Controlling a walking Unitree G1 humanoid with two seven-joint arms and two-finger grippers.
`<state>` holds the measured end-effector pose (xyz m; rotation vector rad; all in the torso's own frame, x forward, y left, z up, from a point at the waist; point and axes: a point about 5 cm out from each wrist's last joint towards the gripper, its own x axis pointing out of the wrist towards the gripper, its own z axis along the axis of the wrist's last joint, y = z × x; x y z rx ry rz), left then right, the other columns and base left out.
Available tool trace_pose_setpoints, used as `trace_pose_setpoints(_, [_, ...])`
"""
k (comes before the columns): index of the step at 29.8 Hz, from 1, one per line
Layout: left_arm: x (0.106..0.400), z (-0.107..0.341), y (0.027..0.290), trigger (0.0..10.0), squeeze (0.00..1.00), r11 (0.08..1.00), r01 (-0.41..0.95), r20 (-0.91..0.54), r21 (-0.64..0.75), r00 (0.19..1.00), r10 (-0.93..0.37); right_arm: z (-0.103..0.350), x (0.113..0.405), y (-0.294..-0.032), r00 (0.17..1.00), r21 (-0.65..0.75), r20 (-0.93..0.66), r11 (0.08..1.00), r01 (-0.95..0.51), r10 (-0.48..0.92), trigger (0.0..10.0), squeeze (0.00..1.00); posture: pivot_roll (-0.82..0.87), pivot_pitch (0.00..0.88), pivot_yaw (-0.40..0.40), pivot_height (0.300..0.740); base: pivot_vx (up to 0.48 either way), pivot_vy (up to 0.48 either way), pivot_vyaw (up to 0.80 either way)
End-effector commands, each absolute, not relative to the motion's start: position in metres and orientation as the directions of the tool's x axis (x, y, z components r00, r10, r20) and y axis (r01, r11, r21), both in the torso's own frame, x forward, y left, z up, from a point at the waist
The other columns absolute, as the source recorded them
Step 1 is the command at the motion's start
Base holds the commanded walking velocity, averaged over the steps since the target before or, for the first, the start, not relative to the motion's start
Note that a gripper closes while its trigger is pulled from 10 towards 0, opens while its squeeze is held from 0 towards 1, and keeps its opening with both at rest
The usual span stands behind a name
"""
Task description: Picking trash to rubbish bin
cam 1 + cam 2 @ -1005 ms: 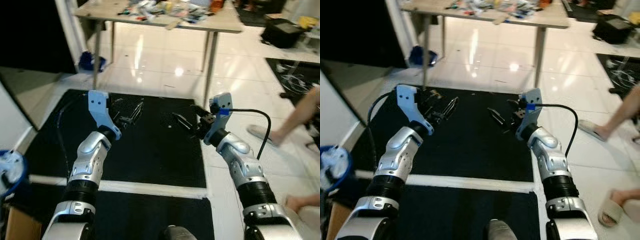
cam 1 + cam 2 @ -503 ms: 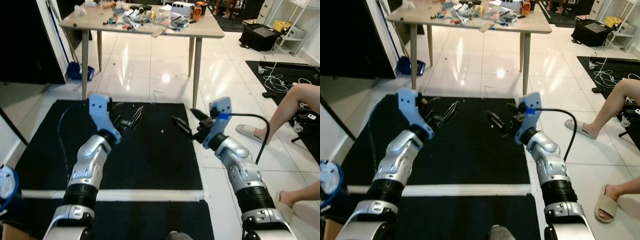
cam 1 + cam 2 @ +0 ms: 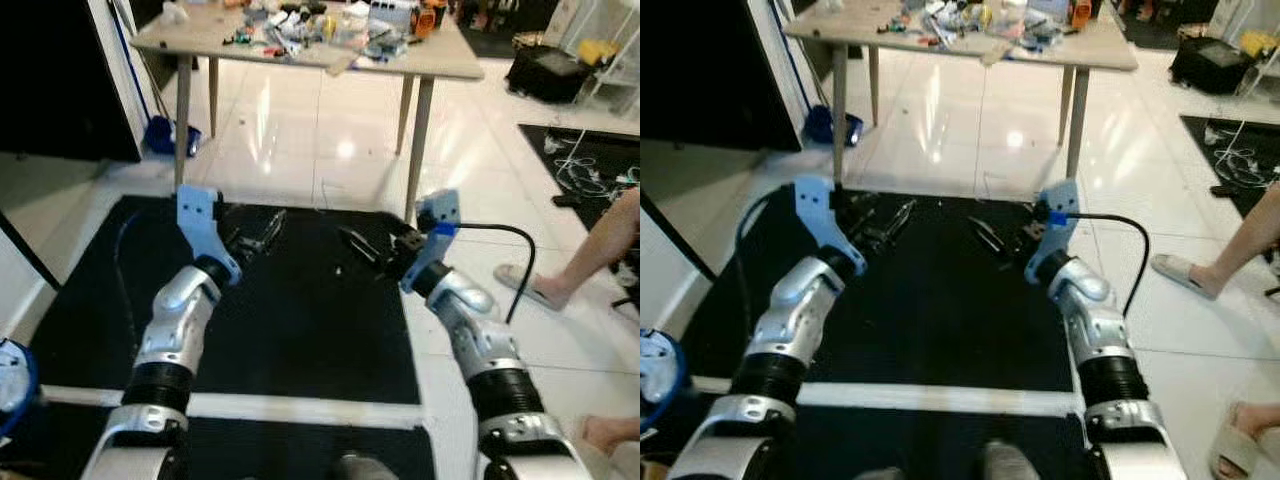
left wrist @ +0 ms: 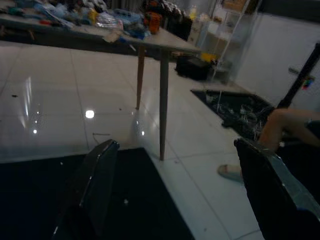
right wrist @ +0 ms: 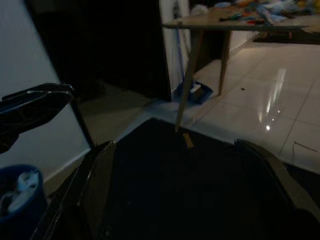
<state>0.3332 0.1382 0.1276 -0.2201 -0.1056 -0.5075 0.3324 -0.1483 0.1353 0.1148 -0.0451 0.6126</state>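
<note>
Both arms are raised over a black floor mat [image 3: 300, 300] with a matte, fine-grained surface, laid on glossy white tiles. The left hand [image 3: 262, 232] and right hand [image 3: 362, 250] hang above the mat's far edge, each released, the long black fingers spread apart and holding nothing. Beyond the mat stands a pale wooden bench [image 3: 300, 45] on tapered legs, its top littered with small colourful clutter. The right wrist view adds a round blue bin [image 5: 20, 200] with something white inside, at the mat's near left corner by the wall. The left wrist view catches a person's bare leg [image 4: 285, 125] and sandal off the mat's right edge. Since half a second ago the camera has shifted, and the leg now sits further toward the frame's right edge.
</note>
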Motion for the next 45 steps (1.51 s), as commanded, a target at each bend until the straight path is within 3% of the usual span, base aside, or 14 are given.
trace_pose_setpoints(1, [0.3335, 0.1276, 0.1336, 10.0, 0.0, 0.842, 0.509, 0.149, -0.179, 0.86, -0.488, 0.1334, 0.3317, -0.1563, 0.83, 0.09, 0.056, 0.826, -0.557, 0.554, 10.0, 0.0, -0.05, 0.0, -0.008, 0.74, 0.435, 0.0, -0.8])
trace_pose_setpoints(7, [0.3335, 0.1278, 0.1335, 10.0, 0.0, 0.841, 0.51, 0.15, -0.179, 0.859, -0.489, 0.1338, 0.3319, -0.1565, 0.832, 0.095, 0.066, 0.827, -0.554, 0.551, 10.0, 0.0, -0.05, 0.0, -0.008, 0.74, 0.436, 0.0, -0.8])
trace_pose_setpoints(45, [0.3334, 0.1273, 0.1331, 10.0, 0.0, 0.841, 0.514, 0.149, -0.172, 0.857, -0.493, 0.1345, 0.3312, -0.1573, 0.833, 0.088, 0.083, 0.828, -0.553, 0.548, 10.0, 0.0, -0.05, 0.0, -0.008, 0.74, 0.437, 0.0, 0.0])
